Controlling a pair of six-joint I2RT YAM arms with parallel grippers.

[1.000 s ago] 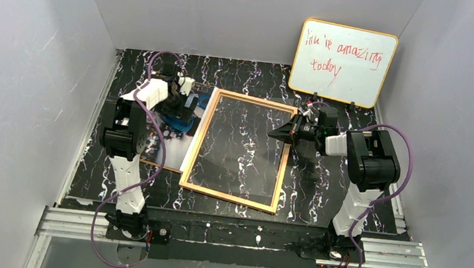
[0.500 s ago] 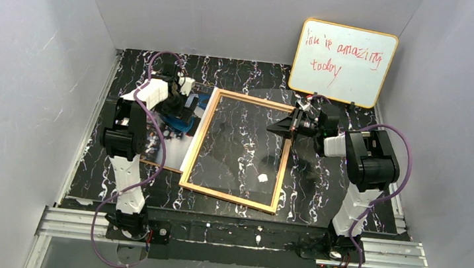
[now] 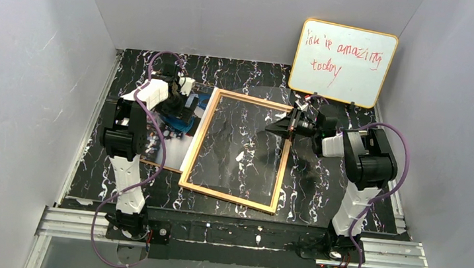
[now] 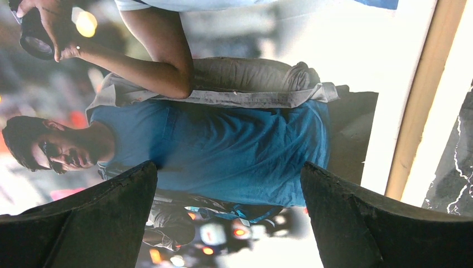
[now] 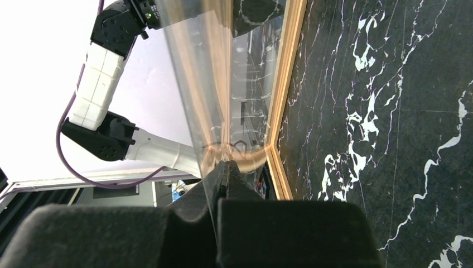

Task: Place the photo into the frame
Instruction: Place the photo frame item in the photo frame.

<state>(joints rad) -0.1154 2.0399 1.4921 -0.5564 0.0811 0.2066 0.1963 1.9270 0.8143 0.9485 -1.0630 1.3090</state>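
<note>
The light-orange wooden frame [image 3: 228, 197] lies flat in the middle of the table. My right gripper [image 3: 273, 128] is over its right side, shut on the edge of the clear pane [image 5: 206, 84], which is tilted up out of the frame [image 5: 290, 72]. The fingertips [image 5: 230, 174] pinch the pane. The photo [image 4: 234, 139], showing a man in a blue shirt, lies face up left of the frame, and in the top view [image 3: 190, 120] it is partly hidden by the left arm. My left gripper [image 4: 228, 184] hovers over it, open and empty, and the frame's left rail [image 4: 424, 95] is beside it.
An orange-edged whiteboard [image 3: 343, 62] with red handwriting leans on the back wall at the right. A thin brown panel edge [image 3: 151, 163] shows under the left arm. Grey walls close in the black marbled table [image 3: 322, 183] on three sides.
My right gripper has moved slightly back and up with the pane, and the reflections in the pane have shifted. The left arm has not moved.
</note>
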